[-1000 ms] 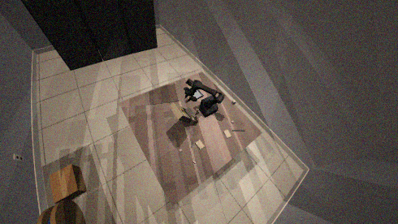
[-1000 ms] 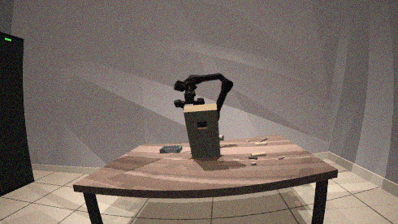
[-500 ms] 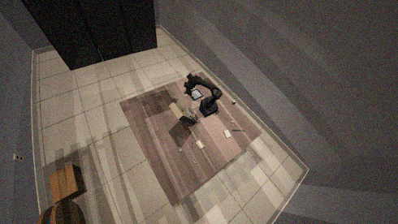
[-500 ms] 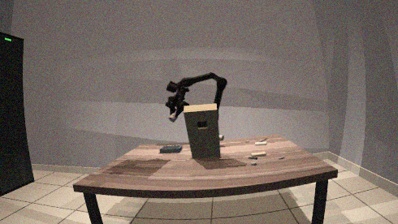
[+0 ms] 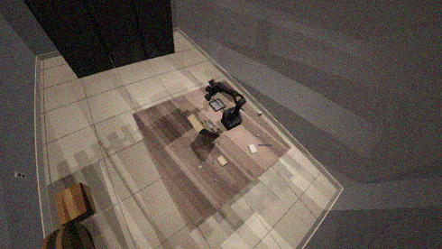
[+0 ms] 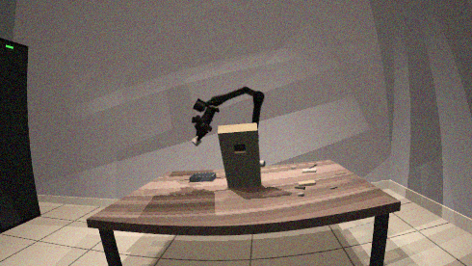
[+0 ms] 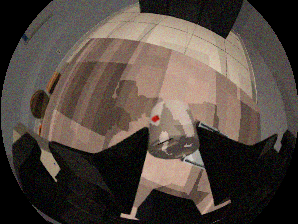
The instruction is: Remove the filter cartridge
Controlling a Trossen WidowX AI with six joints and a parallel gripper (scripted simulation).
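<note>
The round filter cartridge (image 6: 196,141) (image 7: 172,122) is a pale grey cylinder with a small red mark on its side. It is out of the service panel (image 5: 195,123) (image 6: 243,169), which stands upright on the table. My gripper (image 6: 197,136) (image 7: 173,131) is shut on the cartridge, one dark finger on each side, and holds it in the air well above the table. The dark-rimmed tray (image 5: 217,106) (image 6: 202,177) (image 7: 194,159) lies on the table below the gripper; in the wrist view the right finger hides part of it. The cartridge's slots cannot be made out.
The panel stands beside the tray, to its right in the exterior view. Several small loose pieces lie on the far side of the panel from the tray, among them a pale block (image 5: 253,148) (image 6: 309,171) and a tan block (image 5: 222,161) (image 6: 306,183).
</note>
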